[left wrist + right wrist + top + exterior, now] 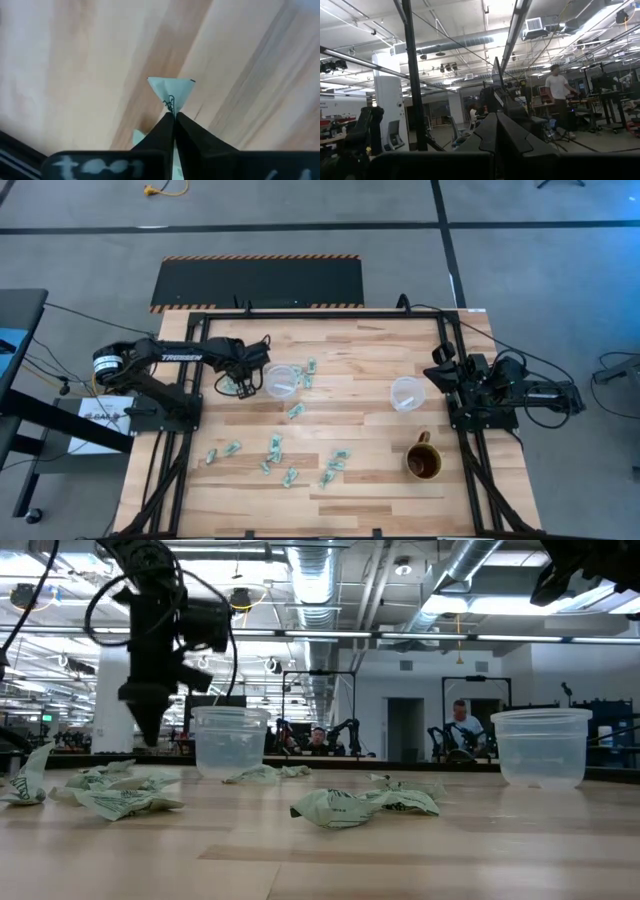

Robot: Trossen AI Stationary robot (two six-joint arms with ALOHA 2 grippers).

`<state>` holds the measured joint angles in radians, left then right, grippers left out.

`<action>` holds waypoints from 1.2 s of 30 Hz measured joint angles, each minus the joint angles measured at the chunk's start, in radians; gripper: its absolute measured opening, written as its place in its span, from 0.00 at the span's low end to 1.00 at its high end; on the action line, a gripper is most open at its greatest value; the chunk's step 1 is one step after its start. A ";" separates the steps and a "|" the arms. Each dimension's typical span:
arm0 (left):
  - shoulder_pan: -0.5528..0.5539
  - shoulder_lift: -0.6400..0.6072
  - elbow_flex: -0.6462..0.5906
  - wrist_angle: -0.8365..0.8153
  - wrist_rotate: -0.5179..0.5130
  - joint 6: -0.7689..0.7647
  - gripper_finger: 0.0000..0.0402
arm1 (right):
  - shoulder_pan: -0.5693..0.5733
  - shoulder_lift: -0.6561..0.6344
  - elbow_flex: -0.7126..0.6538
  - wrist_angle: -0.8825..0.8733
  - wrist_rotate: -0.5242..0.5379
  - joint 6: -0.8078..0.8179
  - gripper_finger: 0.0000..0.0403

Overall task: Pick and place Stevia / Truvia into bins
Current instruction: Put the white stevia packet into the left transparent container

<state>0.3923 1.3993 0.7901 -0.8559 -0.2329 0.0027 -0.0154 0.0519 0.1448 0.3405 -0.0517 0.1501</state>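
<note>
my left pincer [174, 116] pinched shut on stevia sachet [171, 90], lifted off tabletop [370, 395], just beside left bin [281, 380]; bin lies toward table centre. right pincer [496, 120] closed, empty, parked beside right bin [408, 393].

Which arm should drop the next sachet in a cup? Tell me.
Left. Its pincer is already shut on a sachet right beside the left cup; the right pincer is parked at the table's edge, holding nothing.
</note>
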 joint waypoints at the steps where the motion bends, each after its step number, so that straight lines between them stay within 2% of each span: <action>1: 0.000 -0.015 0.013 -0.005 0.000 -0.007 0.00 | 0.000 0.000 0.000 0.000 0.000 0.000 0.00; 5: 0.000 -0.090 0.078 0.000 0.057 -0.055 0.00 | 0.000 0.000 0.000 0.000 0.000 0.000 0.00; 8: 0.000 -0.137 0.144 0.025 0.103 -0.161 0.00 | 0.000 0.000 0.000 0.000 0.000 0.000 0.00; 10: -0.006 -0.152 0.193 0.039 0.096 -0.247 0.00 | 0.000 0.000 0.000 0.000 0.000 0.000 0.00; 13: -0.034 -0.147 0.259 0.036 0.040 -0.272 0.00 | 0.000 0.000 0.000 0.000 0.000 0.000 0.00; 16: -0.075 -0.120 0.315 0.037 0.018 -0.272 0.00 | 0.000 0.000 0.000 0.000 0.000 0.000 0.00; 20: -0.120 -0.065 0.367 0.043 0.041 -0.272 0.00 | 0.000 0.000 0.000 0.000 0.000 0.000 0.00; 25: -0.140 0.054 0.369 0.007 0.117 -0.261 0.00 | 0.000 0.000 0.000 0.000 0.000 0.000 0.00; 28: -0.144 0.113 0.369 -0.002 0.120 -0.250 0.00 | 0.000 0.000 0.000 0.000 0.000 0.000 0.00; 36: -0.154 0.184 0.369 0.002 0.234 -0.232 0.00 | 0.000 0.000 0.000 -0.001 0.000 0.000 0.00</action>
<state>0.2386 1.5832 1.1591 -0.8539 0.0011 -0.2295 -0.0154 0.0521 0.1444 0.3397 -0.0517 0.1501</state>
